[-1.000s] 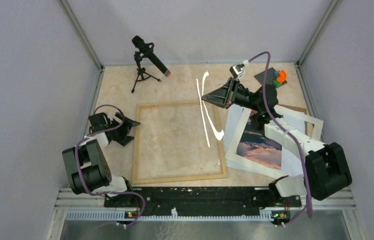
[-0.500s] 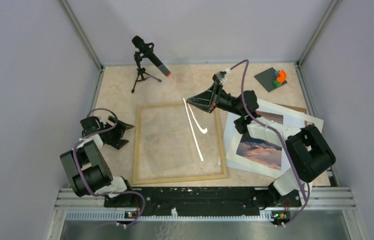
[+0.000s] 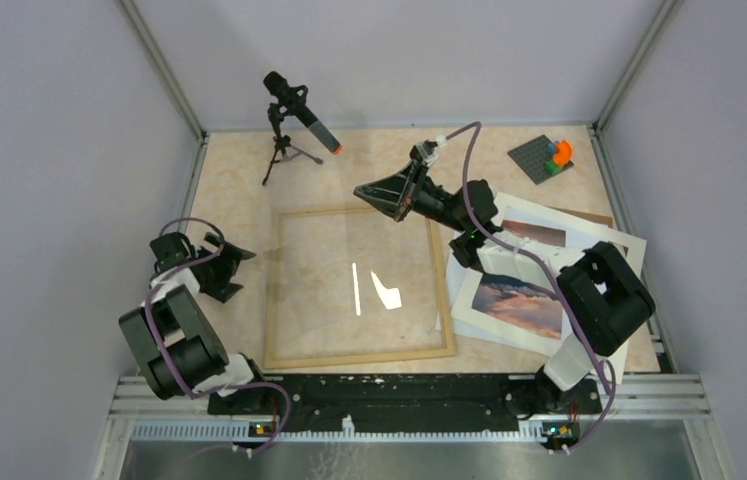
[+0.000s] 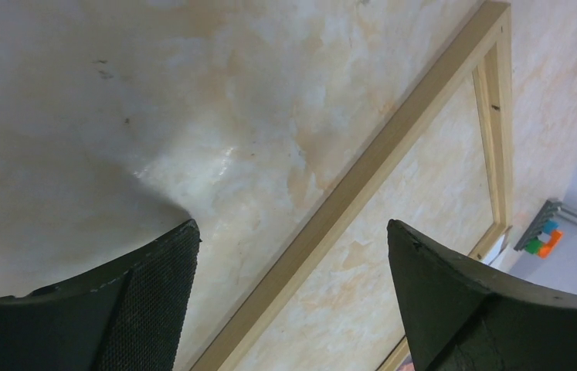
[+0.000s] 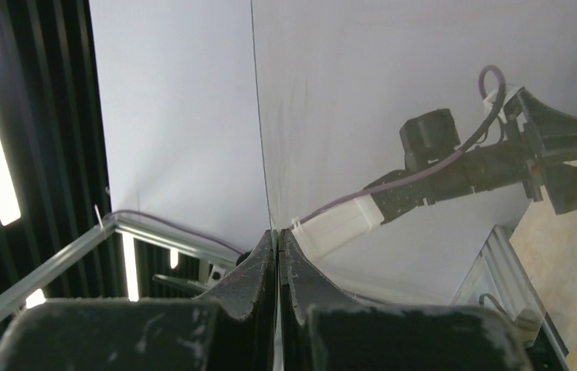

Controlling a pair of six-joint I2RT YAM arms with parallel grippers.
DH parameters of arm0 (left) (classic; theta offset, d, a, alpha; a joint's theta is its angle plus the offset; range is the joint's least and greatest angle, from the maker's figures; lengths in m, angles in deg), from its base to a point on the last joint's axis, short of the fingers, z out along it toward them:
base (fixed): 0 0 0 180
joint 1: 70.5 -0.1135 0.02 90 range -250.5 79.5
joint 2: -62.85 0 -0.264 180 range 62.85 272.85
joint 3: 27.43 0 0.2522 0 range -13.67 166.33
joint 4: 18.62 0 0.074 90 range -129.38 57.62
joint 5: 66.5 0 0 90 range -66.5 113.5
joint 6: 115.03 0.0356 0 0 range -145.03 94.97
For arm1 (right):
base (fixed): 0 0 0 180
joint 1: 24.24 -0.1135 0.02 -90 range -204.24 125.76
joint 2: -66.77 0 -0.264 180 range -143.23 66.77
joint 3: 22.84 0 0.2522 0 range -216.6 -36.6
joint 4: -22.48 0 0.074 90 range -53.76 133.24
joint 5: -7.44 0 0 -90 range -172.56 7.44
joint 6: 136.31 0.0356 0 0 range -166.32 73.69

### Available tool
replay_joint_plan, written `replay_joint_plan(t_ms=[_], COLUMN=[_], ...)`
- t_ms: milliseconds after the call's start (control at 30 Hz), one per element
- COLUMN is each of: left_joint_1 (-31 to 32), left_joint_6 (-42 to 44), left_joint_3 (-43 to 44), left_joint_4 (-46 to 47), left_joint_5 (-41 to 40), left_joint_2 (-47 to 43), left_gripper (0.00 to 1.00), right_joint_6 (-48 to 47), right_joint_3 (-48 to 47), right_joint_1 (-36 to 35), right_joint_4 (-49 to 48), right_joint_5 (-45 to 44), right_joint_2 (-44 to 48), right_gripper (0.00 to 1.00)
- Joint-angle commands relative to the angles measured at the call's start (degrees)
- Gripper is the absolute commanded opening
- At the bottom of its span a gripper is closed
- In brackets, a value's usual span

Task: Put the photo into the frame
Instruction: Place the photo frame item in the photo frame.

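Two black grippers work over a marbled beige table [image 3: 239,170]. The right gripper [image 3: 363,190] is pinched tight on the right edge of a clear rectangular pane [image 3: 369,290], which hangs over the opening of the large rectangular frame of thin light wood strips [image 3: 359,355]; bright glints show on its surface. From the wrist view, the right gripper [image 5: 277,241] has its fingers [image 5: 254,270] pressed together with the thin pane edge [image 5: 385,116] between them. The left gripper [image 3: 232,262] stands just outside the frame's left strip [image 4: 362,193], jaws spread wide with nothing between them [image 4: 293,239]. The white paper photo with orange-pink sunset clouds [image 3: 524,305] lies flat to the right of the frame, on white sheets [image 3: 609,245], partly under the right arm.
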State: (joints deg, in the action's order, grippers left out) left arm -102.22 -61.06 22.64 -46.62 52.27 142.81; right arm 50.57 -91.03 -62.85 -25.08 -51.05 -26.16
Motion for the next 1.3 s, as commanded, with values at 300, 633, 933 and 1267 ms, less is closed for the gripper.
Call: replay_joint_plan(t_ms=[300, 633, 933, 1267], left_joint_1=[-0.97, -0.97, -0.87, -0.03], left_joint_6=[1.95, 2.12, 3.98, 5.07], left_joint_3=[0.44, -0.78, -1.60, -2.20], left_joint_4=[-1.75, 0.83, 3.72, 6.07], left_joint_5=[-5.46, -0.23, 5.60, 9.30], left_joint_2=[-5.23, -2.30, -1.53, -1.89], left_gripper=[0.96, 0.94, 0.94, 0.94], right_joint_6=[0.97, -11.29, -23.16, -29.05], right_joint_3=[8.51, 19.66, 24.28, 26.24], right_joint_1=[-2.69, 0.46, 5.82, 9.59], right_joint_4=[-3.12, 3.07, 7.61, 3.88], right_joint_5=[-7.77, -7.58, -4.70, 0.37], right_joint_2=[-6.49, -5.16, -2.68, -5.75], right_gripper=[0.00, 0.00, 0.00, 0.00])
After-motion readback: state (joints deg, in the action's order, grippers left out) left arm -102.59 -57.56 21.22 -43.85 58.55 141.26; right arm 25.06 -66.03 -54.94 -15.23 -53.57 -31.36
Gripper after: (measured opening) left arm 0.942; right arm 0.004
